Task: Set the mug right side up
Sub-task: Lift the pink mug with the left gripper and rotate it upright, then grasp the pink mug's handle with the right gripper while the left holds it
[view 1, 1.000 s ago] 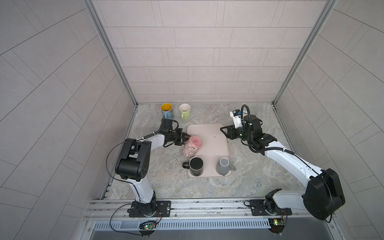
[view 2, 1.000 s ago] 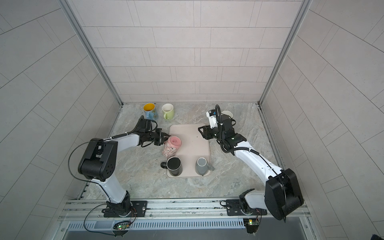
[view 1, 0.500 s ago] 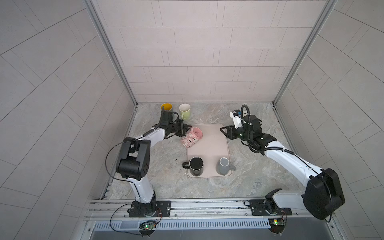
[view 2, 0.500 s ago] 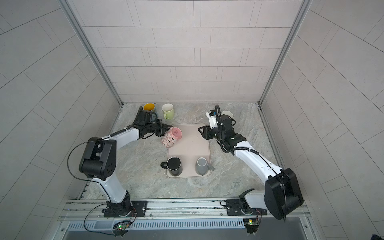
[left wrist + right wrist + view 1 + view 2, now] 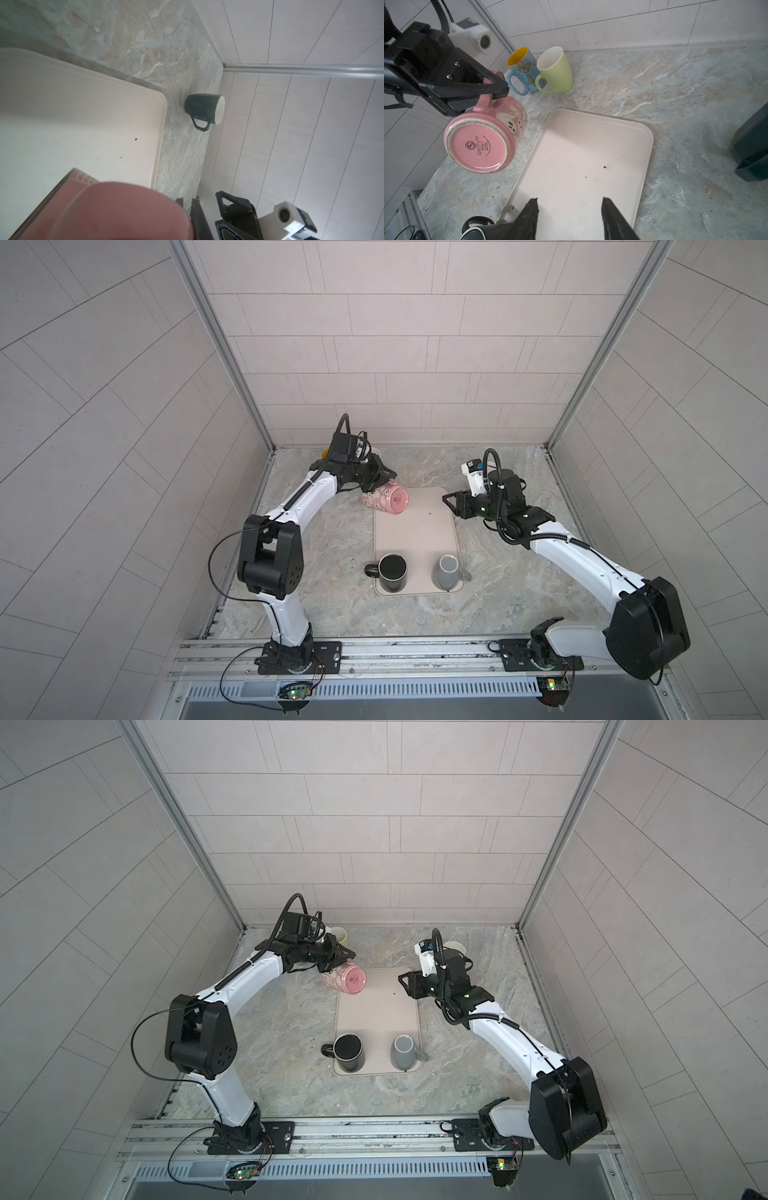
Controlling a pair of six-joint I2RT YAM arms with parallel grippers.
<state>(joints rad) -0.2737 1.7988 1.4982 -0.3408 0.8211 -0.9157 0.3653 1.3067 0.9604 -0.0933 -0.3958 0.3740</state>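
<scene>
Left arm nearly hides butterfly mug (image 5: 326, 452) in a top view. Pink mug (image 5: 481, 133) hangs sideways over tray (image 5: 415, 531) far-left corner, mouth unseen, handle pinched tight by left gripper (image 5: 496, 94). Tray holds upright black mug (image 5: 392, 572), inside too dark to read, and grey mug (image 5: 446, 572), empty. Right gripper (image 5: 569, 200) half open, holding nothing.

A marbled stone tabletop (image 5: 324, 556) carries a pale pink tray (image 5: 415, 531) lying flat near its middle. Three mugs stand upright on the stone by the back wall: a blue butterfly mug (image 5: 522, 70) beside a pale green mug (image 5: 556, 70), and, well apart from them, a dark green mug (image 5: 204, 107).
</scene>
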